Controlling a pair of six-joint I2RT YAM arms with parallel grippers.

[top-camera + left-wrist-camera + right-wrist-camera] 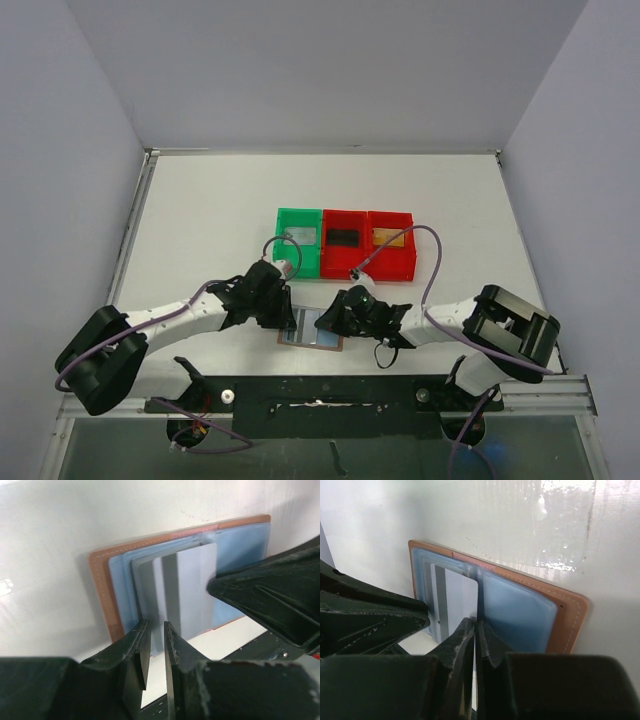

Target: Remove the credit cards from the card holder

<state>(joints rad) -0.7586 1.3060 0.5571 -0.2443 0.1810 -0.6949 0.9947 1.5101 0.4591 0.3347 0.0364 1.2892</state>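
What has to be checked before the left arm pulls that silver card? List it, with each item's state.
1. Grip of the left end effector on the silver-grey card: not ok, jaws slightly apart over it.
2. Bracing by the right end effector on the card holder: ok, shut, tips down at the middle fold.
3. Card clear of the holder: not ok, it lies almost wholly over the blue sleeve.
4. Drop place: ok, the green bin stands open behind the holder, with a grey card inside.
5. More cards left in the holder: cannot tell.
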